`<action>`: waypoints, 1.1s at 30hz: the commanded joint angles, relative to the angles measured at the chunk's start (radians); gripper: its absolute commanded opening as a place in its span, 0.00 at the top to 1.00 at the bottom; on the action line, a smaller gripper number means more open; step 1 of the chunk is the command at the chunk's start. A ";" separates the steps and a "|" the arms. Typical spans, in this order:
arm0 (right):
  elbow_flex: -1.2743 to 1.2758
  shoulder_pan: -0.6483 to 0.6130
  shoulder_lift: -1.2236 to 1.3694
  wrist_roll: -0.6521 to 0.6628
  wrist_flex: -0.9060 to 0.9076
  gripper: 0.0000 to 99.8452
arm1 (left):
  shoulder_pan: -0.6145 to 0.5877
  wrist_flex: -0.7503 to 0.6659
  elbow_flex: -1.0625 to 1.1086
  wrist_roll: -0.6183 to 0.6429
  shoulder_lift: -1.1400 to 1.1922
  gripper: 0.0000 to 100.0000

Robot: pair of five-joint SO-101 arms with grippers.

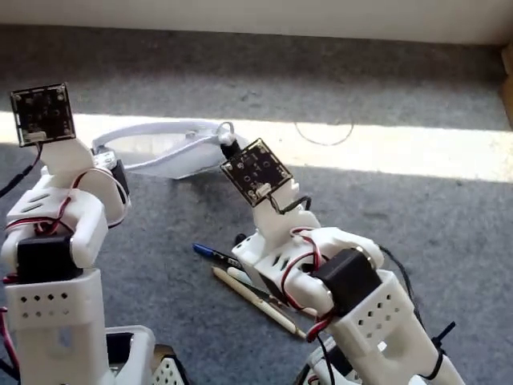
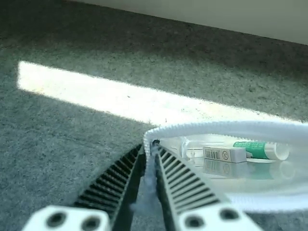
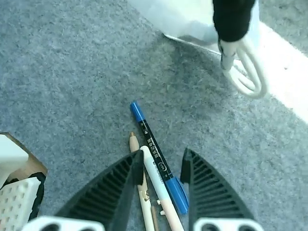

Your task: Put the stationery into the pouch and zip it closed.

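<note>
A white pouch (image 1: 172, 156) lies open on the grey carpet, partly in a sunlit strip. Inside it I see a green tube (image 2: 260, 149) and a small white box (image 2: 224, 154). My left gripper (image 2: 149, 154) is shut on the end of the pouch's rim. A black pull with a white loop (image 3: 240, 72) hangs at the pouch's other end. Nearer the arms lie a blue pen (image 3: 156, 154), a white pen (image 3: 159, 187) and a beige pencil (image 3: 139, 192), side by side. My right gripper (image 3: 162, 166) hovers open just above them, with the blue and white pens between its fingers.
A bright band of sunlight (image 1: 401, 148) crosses the carpet, and a thin wire loop (image 1: 325, 132) lies in it. The arms' white bases (image 1: 56, 329) stand at the near edge. A pale wall foot (image 2: 216, 14) runs along the back.
</note>
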 commanded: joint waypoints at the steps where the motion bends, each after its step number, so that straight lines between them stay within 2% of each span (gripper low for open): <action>1: 0.070 -0.008 -0.028 -0.008 -0.102 0.87 | -0.025 -0.002 0.021 0.011 0.033 0.99; 5: 0.128 -0.067 -0.025 -0.008 -0.159 0.87 | -0.068 -0.003 0.019 0.068 0.033 0.99; 10: 0.213 -0.143 -0.021 -0.008 -0.266 0.87 | -0.101 -0.025 0.022 0.072 0.033 0.99; 16: 0.331 -0.143 -0.021 -0.008 -0.443 0.87 | -0.101 -0.023 0.022 0.072 0.033 0.99; 25: 0.412 -0.143 -0.005 0.020 -0.568 0.87 | -0.099 -0.023 0.024 0.072 0.033 0.99; 33: 0.397 -0.145 0.242 0.040 -0.604 0.87 | -0.094 -0.023 0.025 0.072 0.033 0.99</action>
